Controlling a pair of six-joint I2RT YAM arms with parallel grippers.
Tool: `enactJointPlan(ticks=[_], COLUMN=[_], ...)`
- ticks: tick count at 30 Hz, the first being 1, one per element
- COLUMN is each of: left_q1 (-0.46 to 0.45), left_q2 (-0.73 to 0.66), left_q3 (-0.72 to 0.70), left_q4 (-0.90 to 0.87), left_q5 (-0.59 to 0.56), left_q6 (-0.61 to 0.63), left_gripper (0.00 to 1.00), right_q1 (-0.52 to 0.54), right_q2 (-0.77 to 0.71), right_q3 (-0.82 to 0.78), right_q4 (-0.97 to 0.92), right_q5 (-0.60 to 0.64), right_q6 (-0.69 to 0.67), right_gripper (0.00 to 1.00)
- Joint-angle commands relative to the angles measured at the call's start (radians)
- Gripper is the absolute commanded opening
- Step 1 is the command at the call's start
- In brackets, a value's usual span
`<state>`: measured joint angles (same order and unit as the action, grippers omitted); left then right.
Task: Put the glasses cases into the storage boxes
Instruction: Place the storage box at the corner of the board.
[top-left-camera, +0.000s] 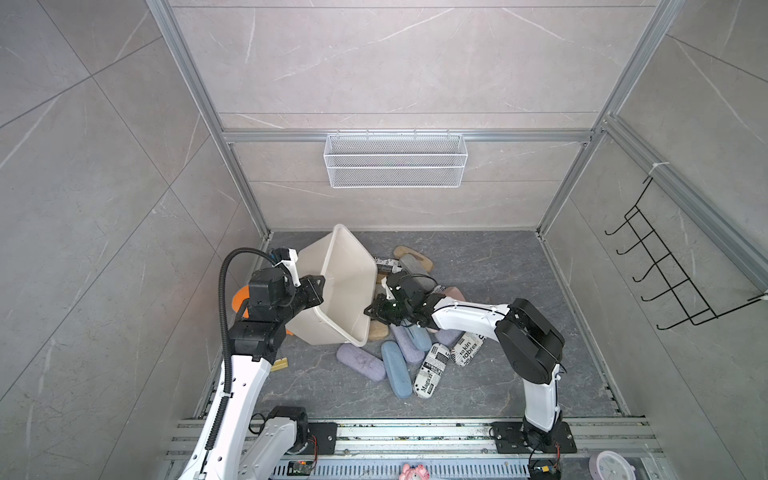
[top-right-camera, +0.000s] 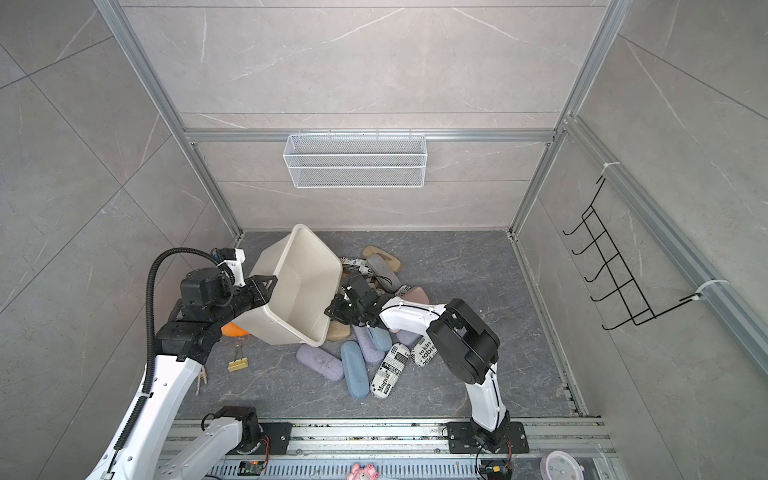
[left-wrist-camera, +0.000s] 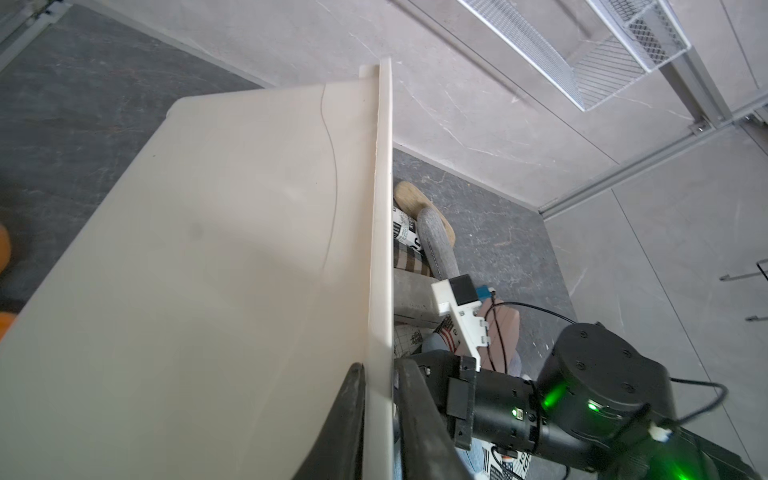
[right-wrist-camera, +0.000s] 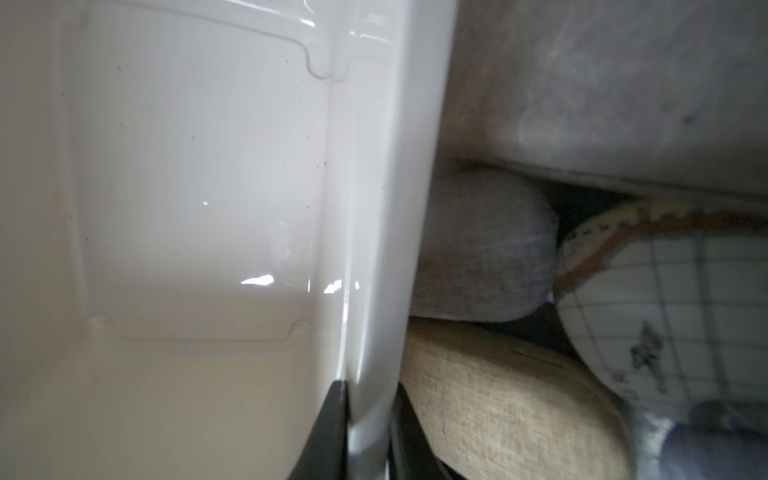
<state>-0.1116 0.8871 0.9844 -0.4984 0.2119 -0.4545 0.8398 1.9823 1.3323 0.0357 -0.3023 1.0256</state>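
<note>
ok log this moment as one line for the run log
tub: tilted, empty | left gripper: shut on tub rim | right gripper: shut on opposite rim | glasses cases: piled on floor beside tub, none inside

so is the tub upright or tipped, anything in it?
Tipped and empty. The tub leans with its opening facing the camera, its bare inside showing in both top views, left gripper and right gripper clamped on opposite rims.

Both top views look steeply down from overhead, sharing the whole counter (top-left-camera: 498, 266); each wrist view sits very close against the storage box (left-wrist-camera: 380, 208) rim, on opposite sides
</note>
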Motion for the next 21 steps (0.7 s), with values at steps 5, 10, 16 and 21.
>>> enactJointPlan(ticks=[5,10,16,21], left_q1=[-0.006,-0.006,-0.006,-0.006], left_q2=[-0.023,-0.035,-0.040,-0.058], left_q3=[0.014,0.045,0.135,0.197], left_q4=[-0.162,-0.179,-0.210,-0.223], left_q5=[-0.096,-0.113,-0.150,-0.201], left_q6=[0.068,0.095,0.119,0.134], left_gripper=[0.45,0.53,0.68,0.77], right_q1=[0.010,0.007,-0.005,-0.018], right_q2=[-0.066,-0.079,-0.092,-0.101], right_q3=[0.079,0.128,0.210,0.262], right_q4=[-0.113,-0.138,-0.172,-0.201], right_q5=[0.019,0.026,0.002,-0.020], right_q6=[-0.157,-0.203,-0.226,-0.237], right_gripper=[0.11,0.08,0.03,0.00])
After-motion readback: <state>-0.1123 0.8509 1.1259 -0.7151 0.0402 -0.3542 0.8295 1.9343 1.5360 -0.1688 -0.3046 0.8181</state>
